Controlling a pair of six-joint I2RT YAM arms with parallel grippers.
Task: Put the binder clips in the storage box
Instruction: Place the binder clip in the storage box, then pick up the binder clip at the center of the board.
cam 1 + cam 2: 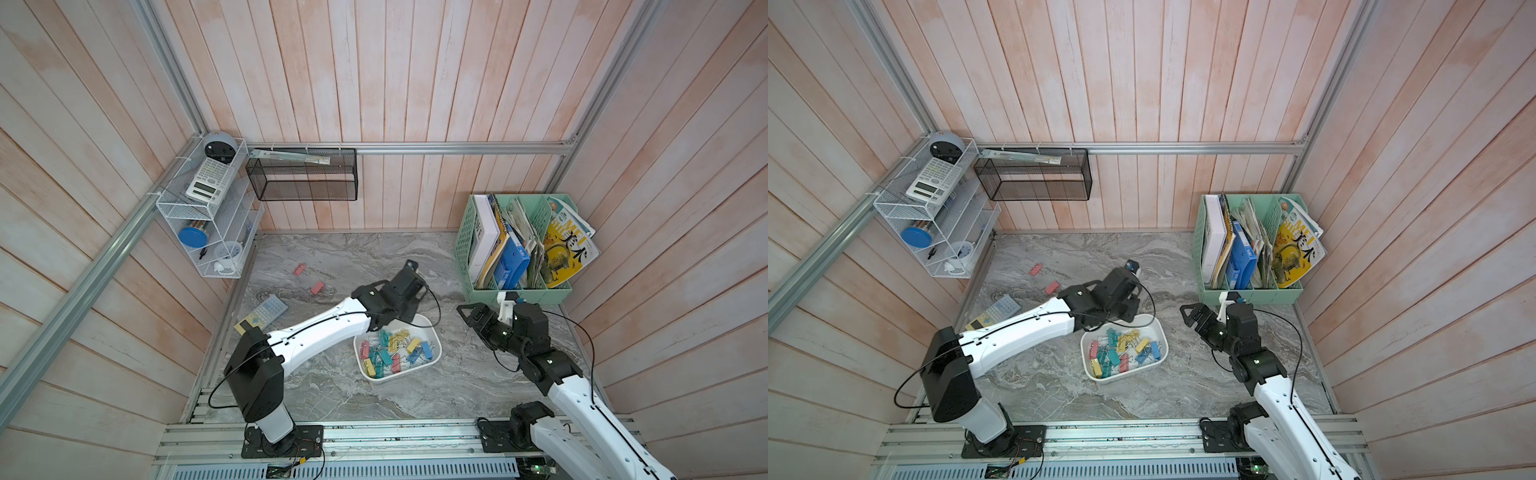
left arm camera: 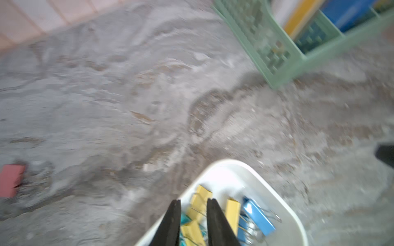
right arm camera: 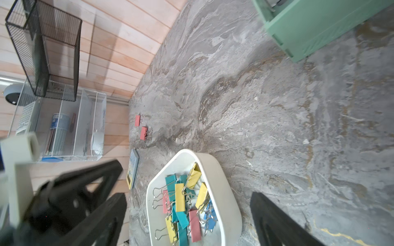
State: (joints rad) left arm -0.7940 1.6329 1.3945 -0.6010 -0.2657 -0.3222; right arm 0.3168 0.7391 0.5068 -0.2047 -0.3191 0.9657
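The white storage box (image 1: 424, 328) (image 1: 1151, 328) (image 3: 226, 191) sits mid-table with several pink, teal, yellow and blue binder clips (image 1: 395, 349) (image 1: 1125, 347) (image 3: 185, 202) heaped inside. Two pink binder clips (image 1: 299, 269) (image 1: 317, 286) (image 1: 1035, 269) (image 1: 1052, 286) lie loose on the table, back left of the box. My left gripper (image 2: 193, 200) hovers over the box's back edge, jaws a narrow gap apart with nothing between them; yellow and blue clips (image 2: 255, 215) lie below. My right gripper (image 1: 469, 318) (image 3: 188, 197) stands wide open and empty, right of the box.
A yellow-and-blue calculator (image 1: 262, 313) lies at the table's left edge. A mint green file basket (image 1: 515, 291) full of books stands back right. A black mesh basket (image 1: 303, 174) and a white wire rack (image 1: 203, 216) hang on the walls.
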